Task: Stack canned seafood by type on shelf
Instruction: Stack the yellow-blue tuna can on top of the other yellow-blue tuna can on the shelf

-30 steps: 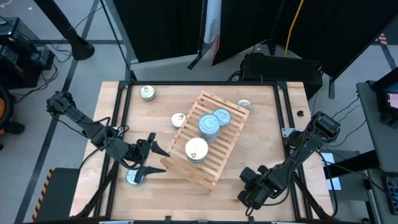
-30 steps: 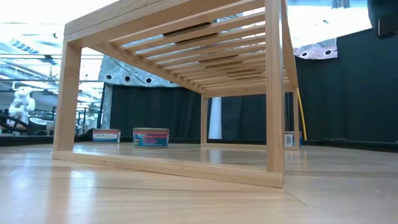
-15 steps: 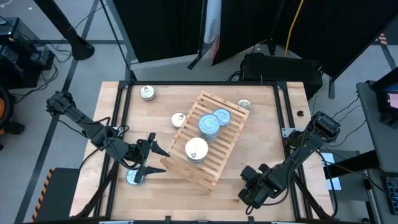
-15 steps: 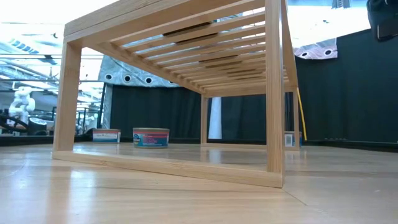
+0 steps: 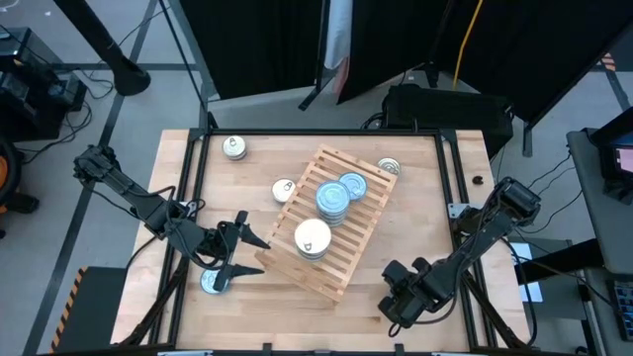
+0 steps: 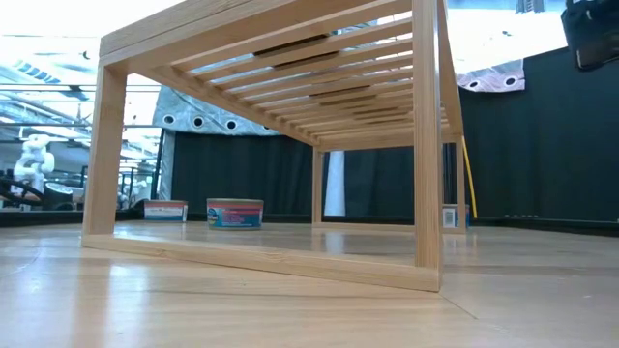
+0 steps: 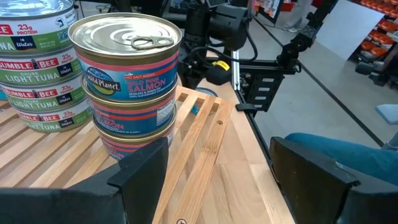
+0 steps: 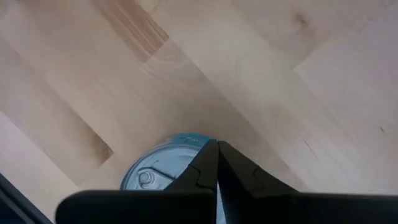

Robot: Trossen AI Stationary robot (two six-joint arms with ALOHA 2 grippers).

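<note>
The left gripper (image 5: 245, 255) stands wide open with nothing between its fingers, well above the table (image 5: 415, 198) just off the near left corner of the slatted shelf (image 5: 361, 229). Straight ahead of it, on the shelf's closest slats, stands a stack of pink salmon tins (image 7: 127, 81) with a silver pull-tab top, and beyond that, farther along the shelf, a taller stack of blue-topped light tuna tins (image 5: 333, 199). One more blue-topped tin (image 5: 352, 184) lies flat on the shelf right against the tuna stack on its far side. A loose tin (image 5: 211, 282) sits on the table well below the left gripper. Farther ahead of this gripper, beside the shelf's left edge, is another silver-topped tin (image 5: 284, 189); one more (image 5: 234, 147) rests well away by the table's far left corner, and a silver tin (image 5: 390, 168) lies at the shelf's far corner. The right gripper (image 5: 396, 307) is fully closed and empty, hovering over the near right part of the table, with a teal-sided pull-tab tin (image 8: 163, 168) on the wood directly beneath its fingertips.
</note>
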